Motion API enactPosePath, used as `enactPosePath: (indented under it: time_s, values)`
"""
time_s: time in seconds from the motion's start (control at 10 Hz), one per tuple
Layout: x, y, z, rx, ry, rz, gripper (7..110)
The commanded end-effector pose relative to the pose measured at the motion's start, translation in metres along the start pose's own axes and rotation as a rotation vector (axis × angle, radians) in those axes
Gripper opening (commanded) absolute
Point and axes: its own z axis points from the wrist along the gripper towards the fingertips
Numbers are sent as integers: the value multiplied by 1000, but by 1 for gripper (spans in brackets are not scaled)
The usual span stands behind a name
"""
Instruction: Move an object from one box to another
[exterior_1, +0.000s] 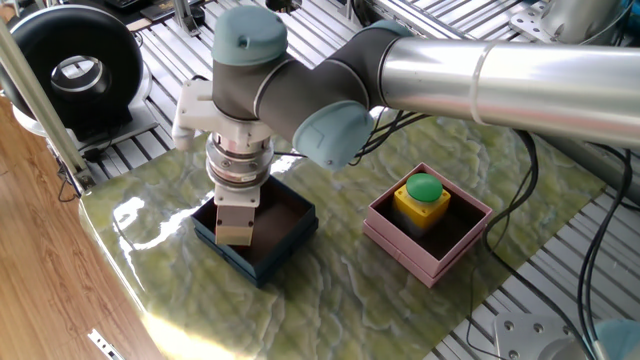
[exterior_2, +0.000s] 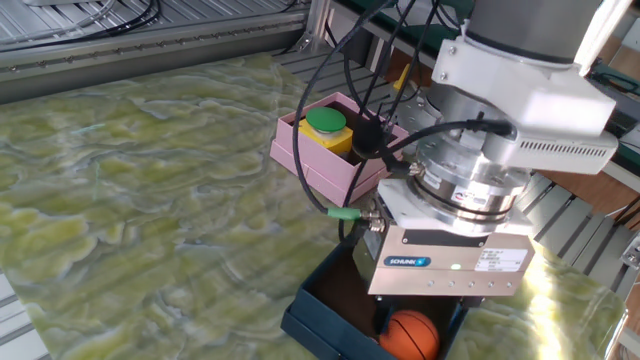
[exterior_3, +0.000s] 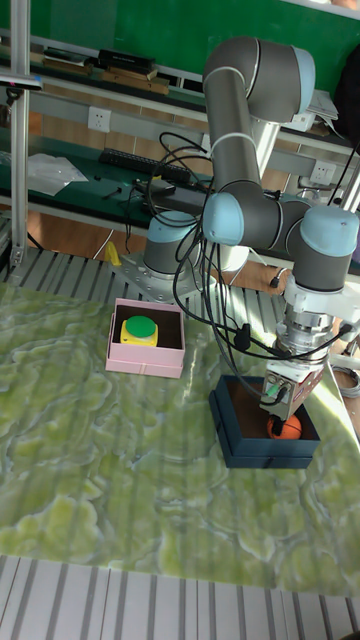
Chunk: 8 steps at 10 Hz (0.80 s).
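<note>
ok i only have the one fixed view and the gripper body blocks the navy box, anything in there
Observer: Yes, a small orange basketball lies on the floor of the navy box.
Operator: is it under the gripper
Observer: Directly under the gripper. No view shows whether the fingers touch it.
Operator: which side of the box
Observer: The side away from the pink box.

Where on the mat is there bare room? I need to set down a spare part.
Bare: the wide mat left of both boxes, and the strip between navy box and pink box. Crowded: the navy box, under the gripper with the orange ball; the pink box holds a button.
</note>
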Motion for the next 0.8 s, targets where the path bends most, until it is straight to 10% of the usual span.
enactPosePath:
  time_s: [0.0,0.7]
  values:
    - [-1,-2,4,-3,-6,4,66]
    - [-3,-6,12,10,-14,12,66]
